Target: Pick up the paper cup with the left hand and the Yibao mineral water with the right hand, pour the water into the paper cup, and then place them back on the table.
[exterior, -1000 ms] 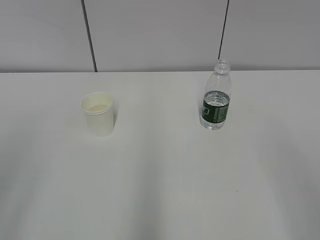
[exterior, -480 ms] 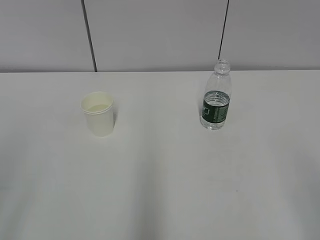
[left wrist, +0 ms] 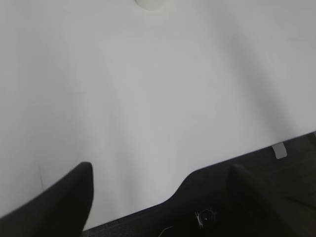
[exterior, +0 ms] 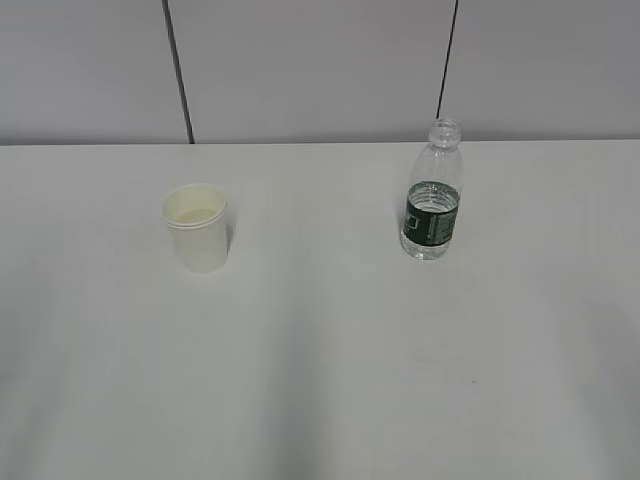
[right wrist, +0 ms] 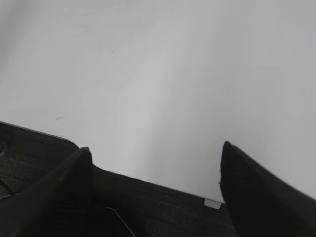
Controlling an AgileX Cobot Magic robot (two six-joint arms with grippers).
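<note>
The paper cup [exterior: 197, 227] stands upright on the white table [exterior: 320, 350] at the left. Only its base shows at the top edge of the left wrist view [left wrist: 149, 4]. The Yibao mineral water [exterior: 433, 192] stands upright at the right, capless, with water up to the top of its green label. Neither arm shows in the exterior view. My left gripper [left wrist: 162, 168] is open and empty, high over the table's near edge, far from the cup. My right gripper [right wrist: 156, 147] is open and empty over the near edge. The bottle is out of the right wrist view.
A grey panelled wall [exterior: 320, 70] rises behind the table's far edge. The table's near edge runs across both wrist views, with a dark surface [left wrist: 256, 197] below it, also in the right wrist view [right wrist: 148, 207].
</note>
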